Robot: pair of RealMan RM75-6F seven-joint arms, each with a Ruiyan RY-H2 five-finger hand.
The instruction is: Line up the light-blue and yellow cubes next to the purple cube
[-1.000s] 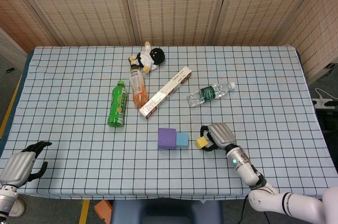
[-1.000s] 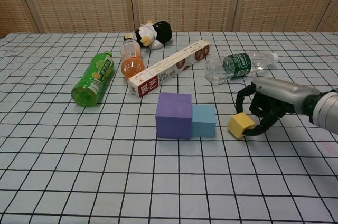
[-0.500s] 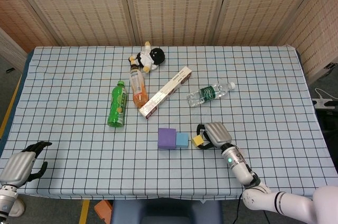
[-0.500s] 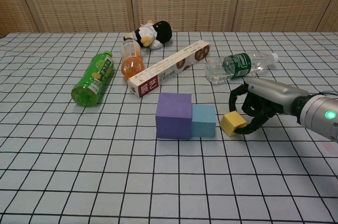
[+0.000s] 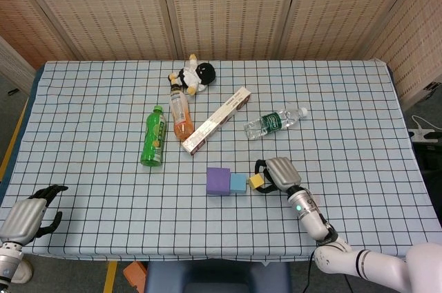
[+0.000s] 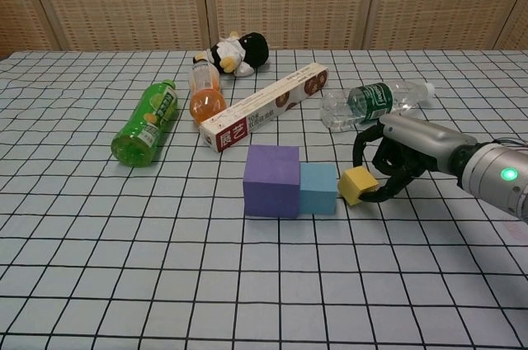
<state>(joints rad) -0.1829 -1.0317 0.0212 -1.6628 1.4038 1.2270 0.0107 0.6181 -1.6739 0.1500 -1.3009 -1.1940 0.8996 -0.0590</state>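
At table edge, left robot hand (image 5: pixel 27 215), head view only.

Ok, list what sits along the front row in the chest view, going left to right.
Purple cube → light-blue cube → yellow cube → right robot hand, which grips the yellow cube.

Purple cube (image 6: pixel 271 178) sitting flat on cloth, light-blue cube (image 6: pixel 318 188) touching its right side; yellow cube (image 6: pixel 356 186) tilting, just beside blue, in my right hand (image 6: pixel 388 160).
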